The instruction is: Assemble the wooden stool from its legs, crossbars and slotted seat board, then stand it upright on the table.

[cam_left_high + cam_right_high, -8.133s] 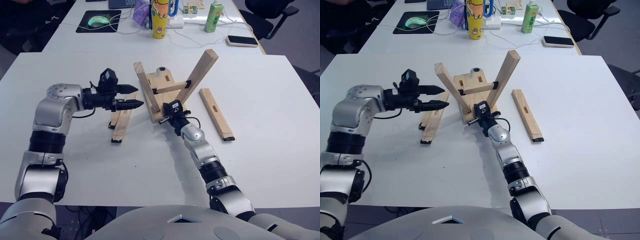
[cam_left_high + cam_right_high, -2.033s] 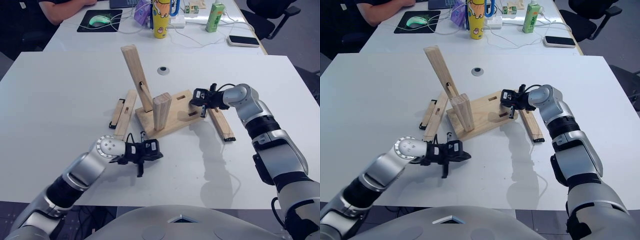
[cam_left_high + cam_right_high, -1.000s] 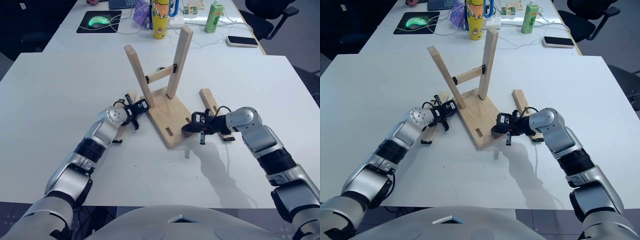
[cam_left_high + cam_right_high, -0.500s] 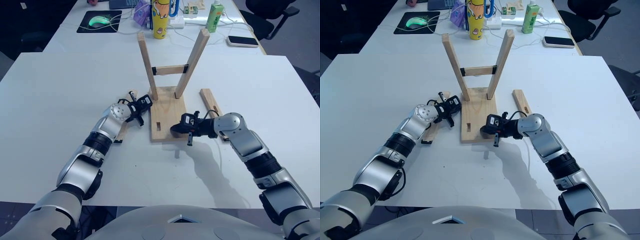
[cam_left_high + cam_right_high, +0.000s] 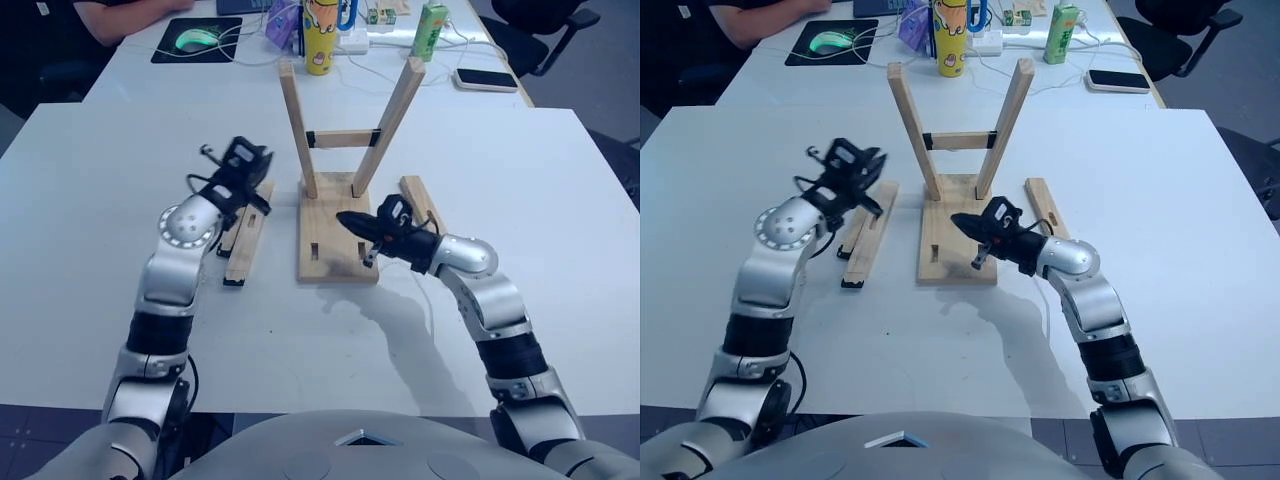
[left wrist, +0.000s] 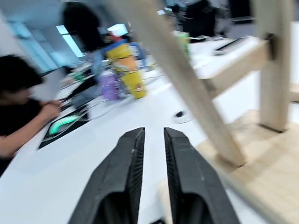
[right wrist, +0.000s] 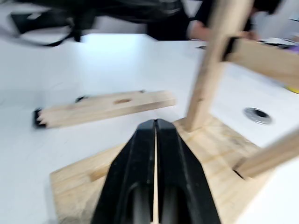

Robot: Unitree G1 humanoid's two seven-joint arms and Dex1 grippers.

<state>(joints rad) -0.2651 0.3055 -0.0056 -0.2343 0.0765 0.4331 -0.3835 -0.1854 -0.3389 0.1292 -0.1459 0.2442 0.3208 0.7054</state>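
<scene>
I am moving the left end effector [image 6: 154, 132] (opening) over the loose planks and raising the right end effector [image 5: 348, 219] (clenched, empty) off the pale slotted wooden seat board [image 5: 325, 248]; loose wooden legs [image 5: 247, 235] beside it are awaiting fitting.

One seat board [image 5: 335, 255] holds two legs, left leg [image 5: 297, 130] and right leg [image 5: 388, 125], joined by one crossbar [image 5: 343, 139]. Two loose planks [image 5: 870, 238] lie at its nine o'clock, one single plank [image 5: 1039, 203] at three o'clock.

Office-type workspace: white desks [image 5: 120, 150] pushed together. Back desk has lit mouse [image 5: 200, 40] on black pad [image 5: 170, 53], yellow mug [image 5: 320, 45], green drink carton [image 5: 430, 32], phone [image 5: 484, 79] & loose cables [image 5: 385, 68]. Swivel chair [image 5: 545, 25] far right. Person's sleeve [image 5: 105, 12] at the desk, far left.
</scene>
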